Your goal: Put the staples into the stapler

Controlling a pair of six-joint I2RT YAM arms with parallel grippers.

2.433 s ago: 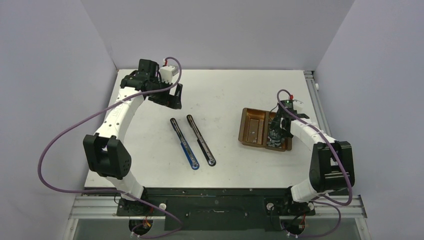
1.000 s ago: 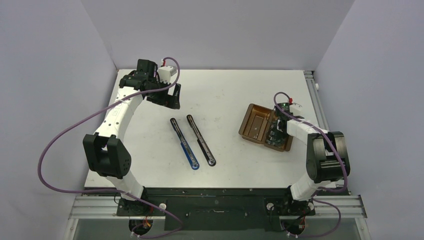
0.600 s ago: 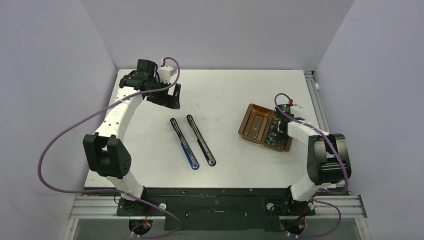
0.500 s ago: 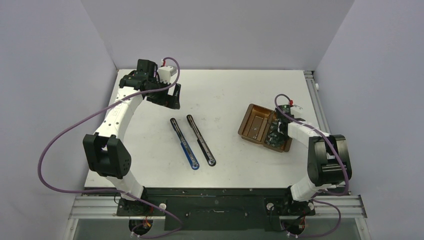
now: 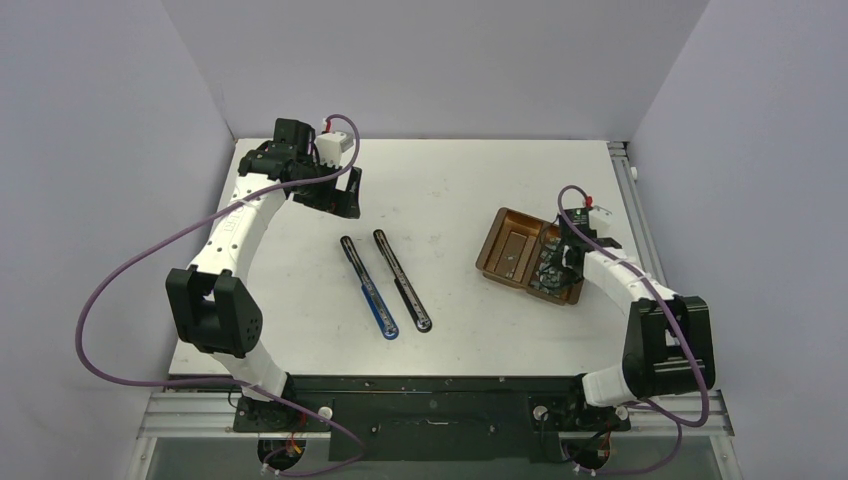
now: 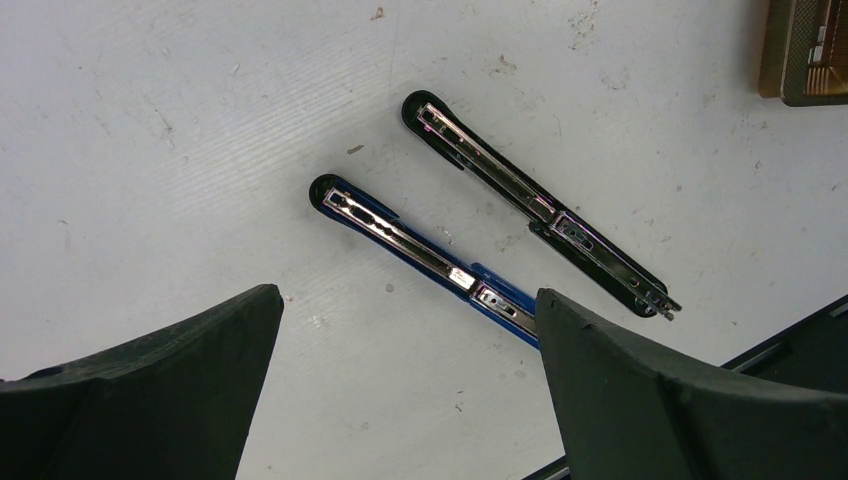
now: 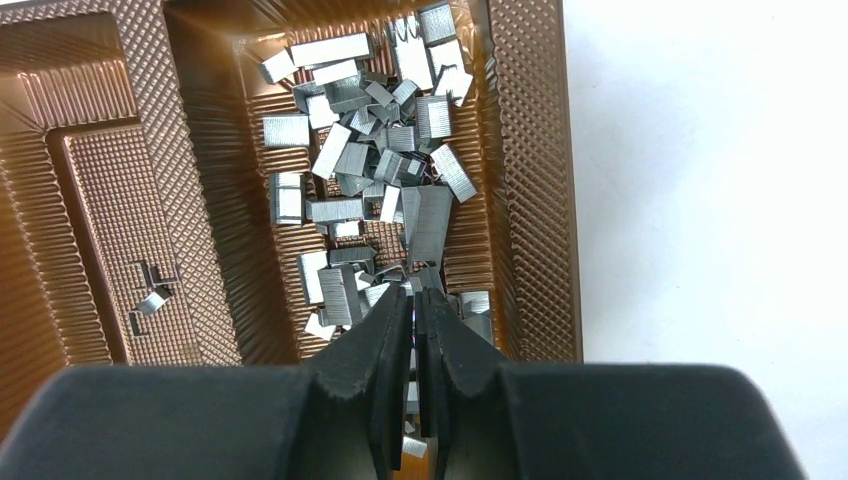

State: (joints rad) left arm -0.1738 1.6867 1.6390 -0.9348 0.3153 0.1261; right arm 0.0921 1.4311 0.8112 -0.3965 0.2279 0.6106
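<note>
Two opened staplers lie side by side mid-table, a blue one and a black one, channels facing up. The staples lie heaped in the right compartment of a brown tray. My right gripper hangs over that heap, shut, and one grey staple strip sticks out from its tips. My left gripper hovers wide open above the table, behind the staplers, holding nothing.
The tray's left compartment holds a few stray staple pieces. The table's right edge runs just beyond the tray. The dark front rail of the table shows at the lower right of the left wrist view.
My right gripper has closed over the staple heap, and the right arm has shifted a little. The tray turned slightly earlier. The left arm has not moved.
</note>
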